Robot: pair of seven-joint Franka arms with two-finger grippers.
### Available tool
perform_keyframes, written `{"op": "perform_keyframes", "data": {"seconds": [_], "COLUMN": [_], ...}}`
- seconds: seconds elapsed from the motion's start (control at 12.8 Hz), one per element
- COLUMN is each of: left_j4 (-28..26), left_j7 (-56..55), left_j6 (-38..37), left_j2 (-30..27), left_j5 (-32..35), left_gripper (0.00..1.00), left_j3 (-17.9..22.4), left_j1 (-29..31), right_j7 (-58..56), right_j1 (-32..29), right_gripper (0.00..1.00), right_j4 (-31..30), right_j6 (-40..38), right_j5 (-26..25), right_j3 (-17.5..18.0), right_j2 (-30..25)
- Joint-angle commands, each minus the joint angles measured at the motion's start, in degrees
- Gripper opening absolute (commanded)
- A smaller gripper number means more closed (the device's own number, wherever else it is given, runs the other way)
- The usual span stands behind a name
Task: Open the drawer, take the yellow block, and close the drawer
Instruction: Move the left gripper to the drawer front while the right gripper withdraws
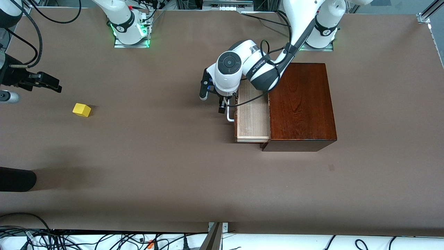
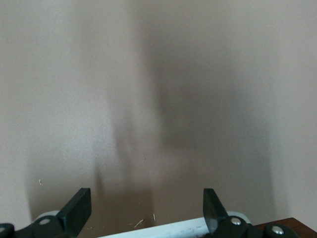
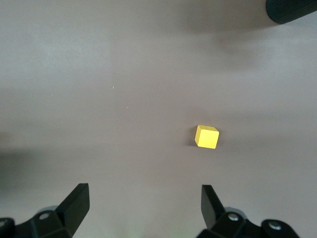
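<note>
The drawer (image 1: 252, 114) stands pulled partway out of the dark reddish-brown box (image 1: 301, 106), toward the right arm's end of the table (image 1: 194, 173). Its pale wood floor shows bare where the arm does not cover it, and the white loop handle (image 1: 229, 116) sticks out from its dark front panel.

The left gripper (image 1: 213, 99) hangs right at that handle, fingers spread; in the left wrist view the white bar (image 2: 168, 229) runs across below the opening and meets the right-hand finger, so they are not pinching it. The left arm's wrist and forearm lie over the part of the drawer and box nearest the bases, hiding that part.

The yellow block (image 1: 82, 109) is out on the bare brown table, well apart from the box, toward the right arm's end. It is a small bright cube, slightly turned, with nothing touching it.

The right gripper (image 1: 48, 84) hovers over the table near the block, a little toward the bases from it, fingers wide apart and holding nothing; the right wrist view shows the block (image 3: 206, 137) lying ahead of the fingers (image 3: 75, 204).

A dark rounded thing (image 1: 17, 178) pokes in at the table's edge, nearer the front camera than the block.
</note>
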Motion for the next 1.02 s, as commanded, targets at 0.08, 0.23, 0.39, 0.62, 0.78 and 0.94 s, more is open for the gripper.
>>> {"op": "perform_keyframes", "data": {"seconds": [0.08, 0.23, 0.39, 0.62, 0.78, 0.94], "left_j4": [-0.9, -0.8, -0.5, -0.2, -0.3, -0.2], "left_j7": [0.4, 0.5, 0.7, 0.6, 0.6, 0.9], "left_j6": [-5.0, -5.3, -6.7, -7.6, -8.5, -10.4], "left_j2": [-0.5, -0.8, -0.9, -1.3, -2.0, -2.8], "left_j5": [4.9, 5.4, 5.4, 5.4, 5.5, 5.5], "left_gripper": [1.0, 1.0, 1.0, 1.0, 1.0, 1.0], "left_j3": [0.8, 0.8, 2.0, 2.4, 2.6, 2.6], "left_j1": [1.2, 1.3, 1.3, 1.4, 2.0, 3.6], "right_j7": [0.4, 1.1, 3.3, 3.2, 2.4, 3.1], "right_j1": [-1.1, -0.9, -0.9, -0.9, -1.0, -1.0], "right_gripper": [1.0, 1.0, 1.0, 1.0, 1.0, 1.0], "right_j4": [-0.1, 0.0, 0.2, 1.3, 1.4, 1.5], "right_j6": [0.5, -0.1, -1.9, -2.7, -2.4, -2.6], "right_j5": [-0.7, -0.7, -0.6, -0.6, -0.6, -0.5], "right_j3": [1.9, 2.1, 2.6, 2.8, 2.5, 2.7], "right_j2": [-1.1, -1.4, -1.4, -1.4, -1.2, -1.2]}}
